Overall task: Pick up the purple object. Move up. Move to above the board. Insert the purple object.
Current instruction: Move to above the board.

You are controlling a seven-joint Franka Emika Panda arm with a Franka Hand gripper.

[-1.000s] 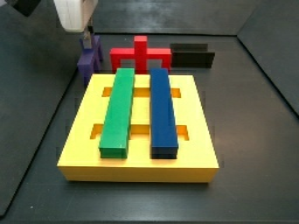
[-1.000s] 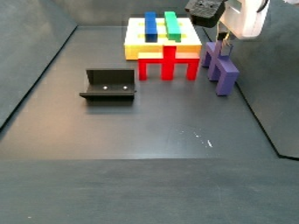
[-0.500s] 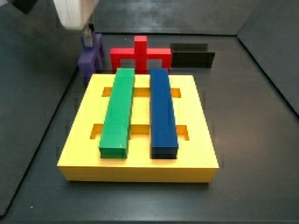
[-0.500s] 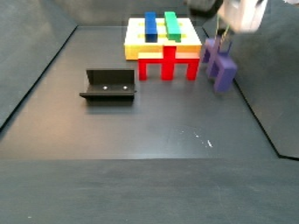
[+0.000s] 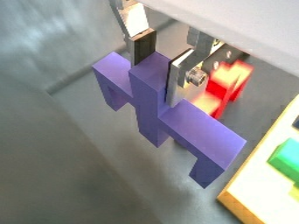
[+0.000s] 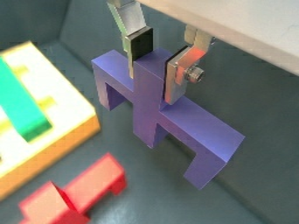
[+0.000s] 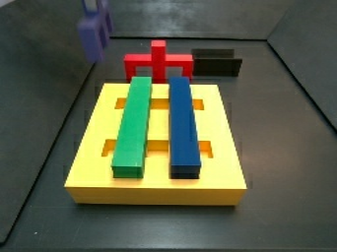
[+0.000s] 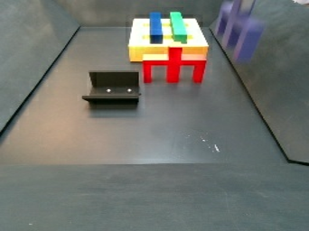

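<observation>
The matte purple blocky object (image 5: 158, 112) with crossbar and legs hangs above the floor, its upright clamped by the silver two-finger gripper (image 5: 163, 59)

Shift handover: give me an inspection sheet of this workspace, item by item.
Surface: dark floor, a few pale specks.
Job's things: purple object lifted, clamped at its central upright; board carries green bar and blue bar.
Clutter: red cross-shaped block and fixture on the floor.
Grippers: gripper shut on the purple object, beside the board, not yet above it.
Cables: nothing seen.
Surroundings: dark walls.
</observation>
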